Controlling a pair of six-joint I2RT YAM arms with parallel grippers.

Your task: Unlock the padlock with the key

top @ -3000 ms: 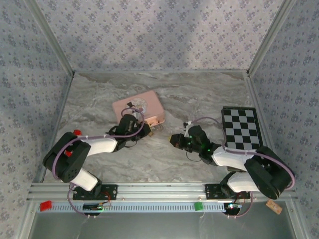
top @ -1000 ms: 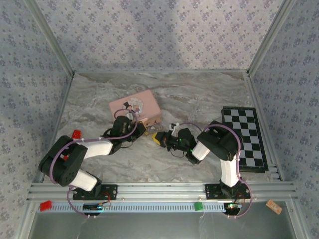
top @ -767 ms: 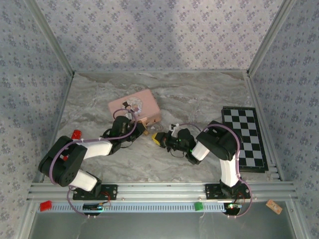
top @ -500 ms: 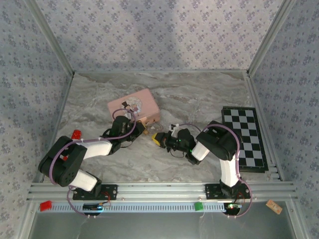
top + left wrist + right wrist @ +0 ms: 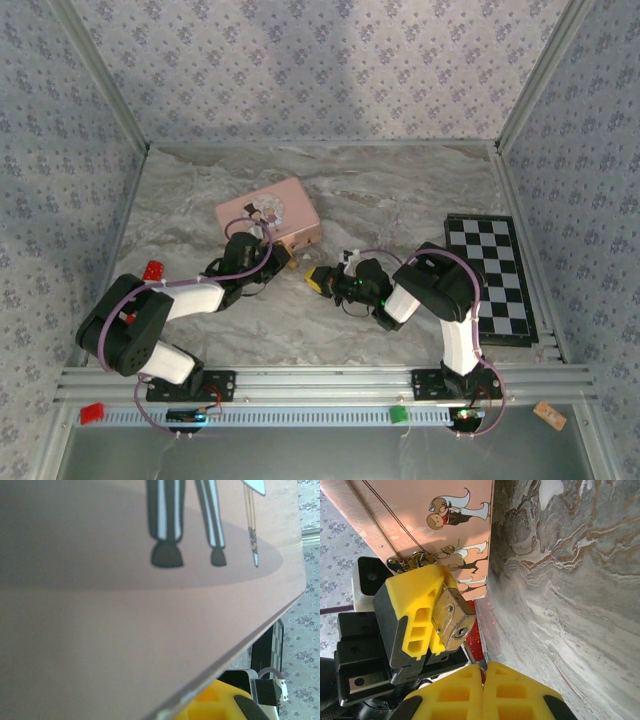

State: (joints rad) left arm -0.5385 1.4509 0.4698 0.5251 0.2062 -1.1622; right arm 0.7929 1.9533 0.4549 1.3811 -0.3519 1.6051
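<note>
1. Sitting left of centre on the table (image 5: 400, 190), the pink tin (image 5: 268, 210) has its lid down, and what it holds is hidden.
2. Seen from above, the left pincer (image 5: 283, 258) lies at the tin's near right corner. The right pincer (image 5: 316, 281) is just beside it, tip towards tip, with a small gap between them.
3. The right wrist view adds the fine detail. The brass padlock (image 5: 454, 621) is clamped in the left pincer's yellow fingers (image 5: 412, 612), close to the tin's clasp (image 5: 402, 562), with its keyhole end turned towards the right pincer. The shackle is behind a finger, so I cannot tell whether it hangs in the clasp.
4. In that same view the right pincer's two pads are pressed together. A thin metal sliver at their seam looks like the key (image 5: 481, 666), though it is too small to make out more. It is near the padlock but apart from it.
5. The left wrist view gives the tin's lid close up and blurred, printed with cartoon legs. A yellow finger shows past the lid's edge at the bottom; I cannot tell which pincer it belongs to.
6. The top view adds the layout. A checkerboard (image 5: 495, 275) lies flat at the table's right, well apart from the tin, and a small red block (image 5: 153, 269) sits beside the left arm's elbow.
</note>
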